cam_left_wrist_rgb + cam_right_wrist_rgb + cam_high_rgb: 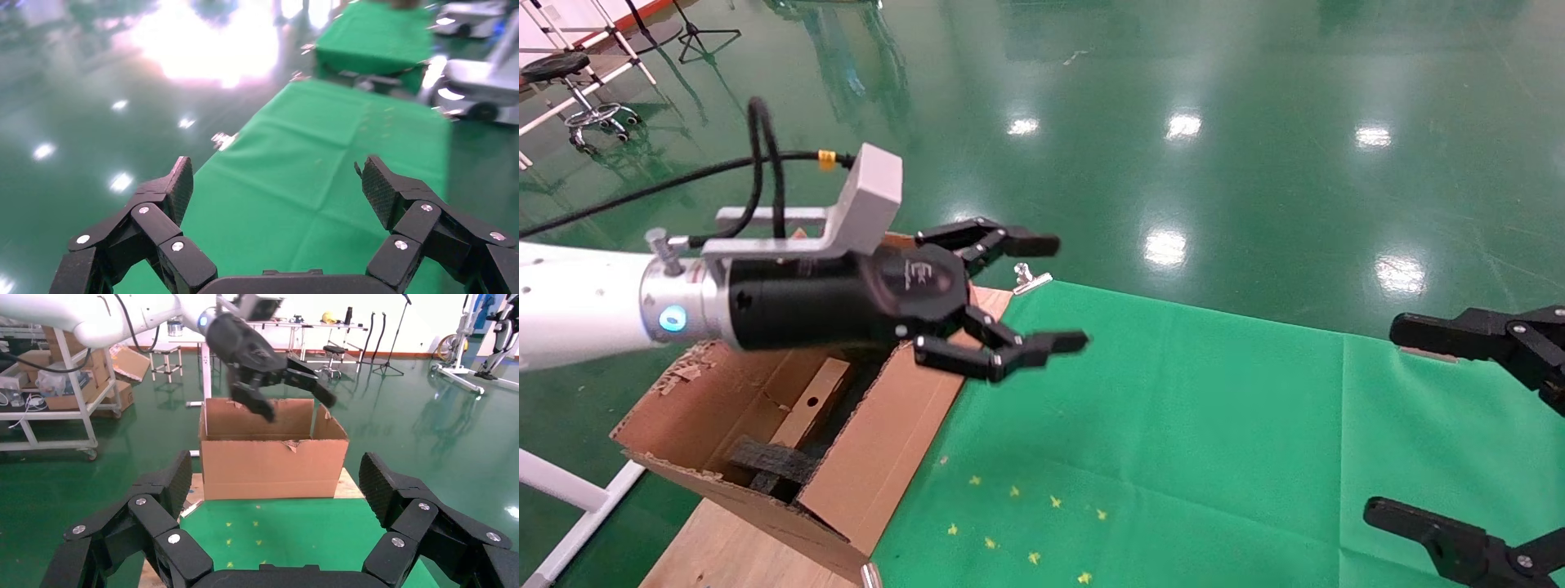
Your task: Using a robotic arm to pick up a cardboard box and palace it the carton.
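Note:
The robotic arm is my left one, white with a silver wrist [674, 314]. Its gripper [1068, 291] is open and empty, held in the air over the carton's table-side edge and pointing out over the green cloth. In the left wrist view [275, 177] only cloth lies between the pads. The large brown carton [878, 441] stands at the left with torn flaps. Inside it a small brown cardboard box [807, 404] with a round hole leans on dark foam [768, 461]. The right wrist view shows the carton [272, 465] with the left gripper [284, 386] above it.
A green cloth [1173, 425] covers the table, with yellow star marks [1026, 523] near the front and a metal clip [1030, 278] at its far edge. The carton sits on a wooden board [723, 547]. My right gripper [1387, 418] is open and empty at the right edge.

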Robot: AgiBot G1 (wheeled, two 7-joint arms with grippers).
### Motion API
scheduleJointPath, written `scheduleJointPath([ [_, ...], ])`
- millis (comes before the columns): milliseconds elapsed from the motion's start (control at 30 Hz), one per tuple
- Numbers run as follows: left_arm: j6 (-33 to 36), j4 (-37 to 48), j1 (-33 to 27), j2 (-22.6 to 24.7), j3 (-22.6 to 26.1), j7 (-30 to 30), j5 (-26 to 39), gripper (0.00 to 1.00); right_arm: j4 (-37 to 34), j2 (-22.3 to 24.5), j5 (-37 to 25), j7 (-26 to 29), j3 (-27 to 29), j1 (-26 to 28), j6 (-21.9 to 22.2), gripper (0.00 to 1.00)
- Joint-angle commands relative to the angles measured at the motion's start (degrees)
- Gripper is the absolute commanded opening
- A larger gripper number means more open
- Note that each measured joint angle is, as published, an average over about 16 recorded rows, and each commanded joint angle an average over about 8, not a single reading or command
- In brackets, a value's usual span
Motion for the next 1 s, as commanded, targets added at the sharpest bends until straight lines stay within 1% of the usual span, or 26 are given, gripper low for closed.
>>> scheduleJointPath([
  [33, 0.7, -2.0, 1.6, -0.2, -0.8, 0.7, -2.1, 1.0, 0.0, 0.0, 0.0, 0.0, 0.0, 0.0, 0.0, 1.0],
  [267, 2.9, -8.5, 7.0, -0.9, -3.5, 3.2, -8.9, 1.0, 0.0, 0.0, 0.0, 0.0, 0.0, 0.0, 0.0, 1.0],
  [467, 4.3, -12.5, 10.2, -1.3, -5.0, 4.5, -12.9, 1.0, 0.0, 0.0, 0.0, 0.0, 0.0, 0.0, 0.0, 1.0],
  [600, 4.6, -13.3, 10.9, -1.4, -5.4, 4.7, -13.9, 1.0, 0.0, 0.0, 0.0, 0.0, 0.0, 0.0, 0.0, 1.0],
  [1000, 4.1, -11.9, 9.8, -1.3, -4.8, 4.3, -12.5, 1.0, 0.0, 0.0, 0.0, 0.0, 0.0, 0.0, 0.0, 1.0],
])
